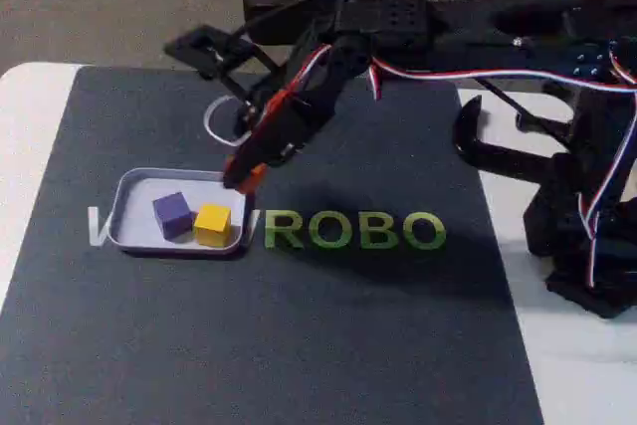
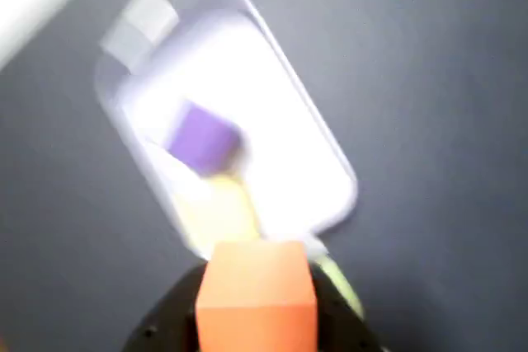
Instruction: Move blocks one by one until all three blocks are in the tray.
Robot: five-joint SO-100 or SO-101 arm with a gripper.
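Tool [image 1: 242, 178] with orange block [image 2: 256, 296] above tray [image 1: 129, 191]

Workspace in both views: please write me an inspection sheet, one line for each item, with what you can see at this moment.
Surface: dark mat with green letters "ROBO", lying on a white table.
Job's things: pale tray on the mat; purple block and yellow block inside it, side by side; orange block held in the tool, near the tray's edge, not yet in the tray.
Clutter: a thin white loop hanging from the tool above the mat; what it is I cannot tell.
Tool: tool shut on the orange block, at the tray's right rim in the fixed view.
Cables: red, white and blue wires along the arm.
Surroundings: carpeted floor behind the table; black clamp at the arm's base.
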